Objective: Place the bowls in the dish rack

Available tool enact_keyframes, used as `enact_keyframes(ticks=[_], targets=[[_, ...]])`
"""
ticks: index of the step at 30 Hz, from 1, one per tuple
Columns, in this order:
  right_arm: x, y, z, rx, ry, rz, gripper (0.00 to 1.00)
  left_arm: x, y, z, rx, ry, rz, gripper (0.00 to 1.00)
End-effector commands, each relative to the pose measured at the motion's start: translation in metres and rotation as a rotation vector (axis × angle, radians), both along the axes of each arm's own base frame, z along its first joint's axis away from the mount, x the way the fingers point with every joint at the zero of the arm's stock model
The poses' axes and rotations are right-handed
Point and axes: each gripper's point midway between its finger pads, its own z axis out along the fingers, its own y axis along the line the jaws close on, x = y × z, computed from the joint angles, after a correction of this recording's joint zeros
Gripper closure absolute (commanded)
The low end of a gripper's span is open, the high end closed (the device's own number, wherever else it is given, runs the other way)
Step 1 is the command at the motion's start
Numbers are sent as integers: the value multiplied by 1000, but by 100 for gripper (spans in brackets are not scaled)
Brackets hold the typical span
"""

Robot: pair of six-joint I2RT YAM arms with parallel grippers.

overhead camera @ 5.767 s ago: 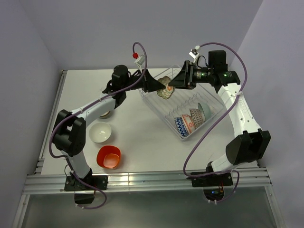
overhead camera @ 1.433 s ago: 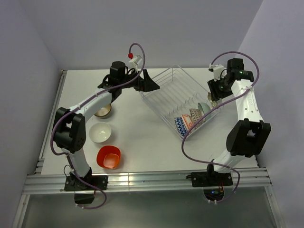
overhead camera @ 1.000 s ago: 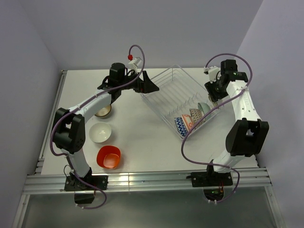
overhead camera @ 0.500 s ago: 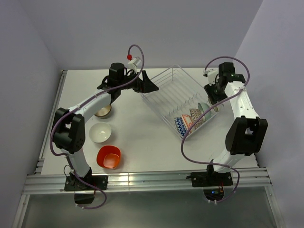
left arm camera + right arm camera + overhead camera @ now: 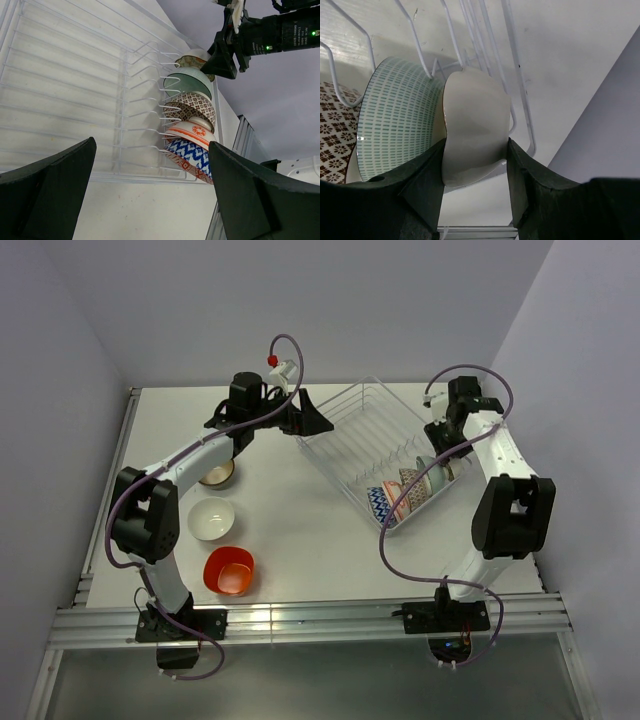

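Right claw (image 5: 475, 167) is clamping the flower-shaped bowl (image 5: 475, 120) on edge beside the teal bowl (image 5: 395, 115), to fit the dish rack (image 5: 358, 430) tines; left claw (image 5: 150, 145) is gaping apart.

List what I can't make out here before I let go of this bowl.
- Top view: the right arm covers the held bowl, so its seat in the rack is hidden.
- Right wrist view: the fingers cover that bowl's lower edge; contact with the rack cannot be told.
- Top view: the left arm overlaps the bowl on the table; its pattern is unreadable.
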Motion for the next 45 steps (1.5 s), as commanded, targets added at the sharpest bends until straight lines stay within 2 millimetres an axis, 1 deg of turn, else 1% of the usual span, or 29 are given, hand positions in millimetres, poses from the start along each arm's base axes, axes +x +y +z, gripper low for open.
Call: enact_keyframes(ticks=[1, 3, 4, 8, 13, 17, 20, 22, 23, 24, 26, 27, 28, 29, 30, 31, 32, 33, 34, 35, 36, 37, 38, 39, 40, 41, 42, 43, 45], targets=[[5, 1, 4, 1, -25, -28, 69, 1, 3, 29, -22, -89, -3, 1], [5, 5, 3, 21, -17, -28, 59, 1, 4, 29, -19, -86, -2, 1], [5, 6, 3, 27, -13, -29, 50, 2, 4, 29, -18, -86, -3, 1], [5, 12, 4, 63, 0, -34, 31, 3, 6, 30, -9, -93, -4, 1], [8, 16, 12, 86, -7, -36, 20, 5, 9, 30, -6, -95, 1, 1], [7, 15, 23, 85, -17, -34, 19, 2, 11, 33, -11, -97, -1, 1], [9, 16, 44, 93, -54, -31, 18, -1, 15, 36, -22, -108, -9, 1], [13, 16, 62, 100, -93, -29, 16, -2, 24, 36, -23, -108, 0, 1], [19, 18, 78, 113, -136, -19, 15, -2, 28, 37, -22, -109, 8, 0], [21, 18, 86, 126, -158, -18, 11, 0, 36, 30, -10, -101, 24, 0], [29, 22, 109, 149, -223, -2, 3, 2, 52, 33, 5, -117, 64, 1], [32, 23, 118, 153, -249, 7, 0, 0, 60, 25, 28, -109, 73, 1], [39, 24, 127, 154, -284, 18, 0, -2, 67, 30, 35, -128, 87, 1], [47, 24, 146, 152, -342, 24, 0, 1, 79, 30, 49, -139, 116, 1], [52, 24, 155, 155, -373, 31, 0, 0, 89, 21, 89, -144, 122, 1], [58, 25, 162, 161, -393, 31, 0, -4, 98, 22, 112, -148, 127, 0], [64, 26, 184, 165, -454, 37, 0, -4, 112, 18, 137, -139, 136, 1], [68, 30, 194, 186, -479, 47, 0, -5, 121, 17, 180, -185, 115, 0], [72, 33, 202, 208, -504, 37, 0, -18, 130, 7, 222, -140, 92, 1], [75, 36, 216, 223, -547, 41, 0, -21, 144, 2, 273, -199, 56, 2], [76, 39, 223, 244, -571, 45, 0, -37, 152, -12, 322, -168, 13, 2], [79, 42, 229, 258, -602, 40, 0, -48, 162, -9, 352, -216, -12, 3], [79, 44, 230, 269, -612, 45, 0, -56, 168, -12, 419, -328, -86, 3], [75, 46, 237, 276, -632, 48, 0, -73, 171, -21, 445, -339, -142, 2], [77, 51, 241, 299, -655, 53, 0, -99, 175, -26, 469, -328, -205, 2], [76, 54, 237, 316, -648, 49, 0, -115, 180, -38, 513, -399, -299, 2], [72, 57, 241, 339, -660, 43, 0, -130, 181, -40, 520, -426, -346, 2], [71, 64, 240, 372, -656, 57, 0, -152, 184, -50, 526, -379, -405, 3], [67, 69, 240, 396, -647, 57, 0, -176, 188, -67, 543, -423, -523, 3]])
